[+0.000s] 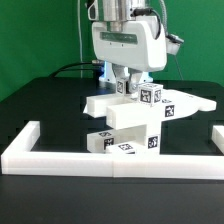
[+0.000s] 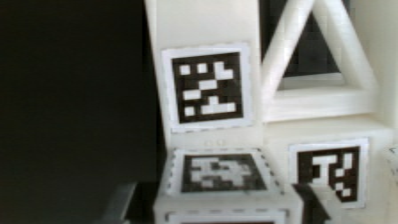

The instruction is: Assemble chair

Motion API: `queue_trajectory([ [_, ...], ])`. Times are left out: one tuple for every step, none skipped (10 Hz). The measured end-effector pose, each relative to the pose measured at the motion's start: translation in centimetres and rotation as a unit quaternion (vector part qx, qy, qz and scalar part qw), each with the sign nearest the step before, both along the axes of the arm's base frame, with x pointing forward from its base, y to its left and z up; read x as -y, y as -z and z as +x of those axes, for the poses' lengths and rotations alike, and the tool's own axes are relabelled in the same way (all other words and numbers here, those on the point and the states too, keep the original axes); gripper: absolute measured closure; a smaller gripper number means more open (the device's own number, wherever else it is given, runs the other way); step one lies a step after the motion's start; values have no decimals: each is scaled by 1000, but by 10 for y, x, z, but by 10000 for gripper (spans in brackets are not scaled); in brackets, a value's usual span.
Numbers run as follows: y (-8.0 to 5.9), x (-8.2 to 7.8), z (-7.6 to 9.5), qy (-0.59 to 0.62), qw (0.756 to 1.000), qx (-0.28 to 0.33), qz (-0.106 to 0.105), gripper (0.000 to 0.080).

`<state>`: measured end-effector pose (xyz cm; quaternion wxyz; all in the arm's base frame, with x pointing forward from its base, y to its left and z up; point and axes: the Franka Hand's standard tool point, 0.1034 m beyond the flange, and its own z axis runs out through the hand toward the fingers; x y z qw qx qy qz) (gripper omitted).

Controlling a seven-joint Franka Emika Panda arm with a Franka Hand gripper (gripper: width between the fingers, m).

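Observation:
The chair parts are chunky white tagged pieces in the middle of the black table. A stacked block group stands in front. Behind it lie a slab and a triangular frame piece. My gripper reaches down from above and is shut on a small white tagged post at the top of the structure. In the wrist view the post sits between my two dark fingers, with my gripper closed on its sides. A tagged slab and the triangular frame lie beyond it.
A long low white border wall runs along the front and turns back at the exterior view's left and right. A green backdrop stands behind the table. Cables hang behind the arm.

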<state>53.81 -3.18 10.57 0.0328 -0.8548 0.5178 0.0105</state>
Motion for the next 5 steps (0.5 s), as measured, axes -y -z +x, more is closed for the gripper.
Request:
queue_trajectory([
  [0, 0, 0, 0, 1000, 0, 0, 525],
  [0, 0, 0, 0, 1000, 0, 0, 321],
  [0, 0, 0, 0, 1000, 0, 0, 208],
  [0, 0, 0, 0, 1000, 0, 0, 208],
  [0, 0, 0, 0, 1000, 0, 0, 162],
])
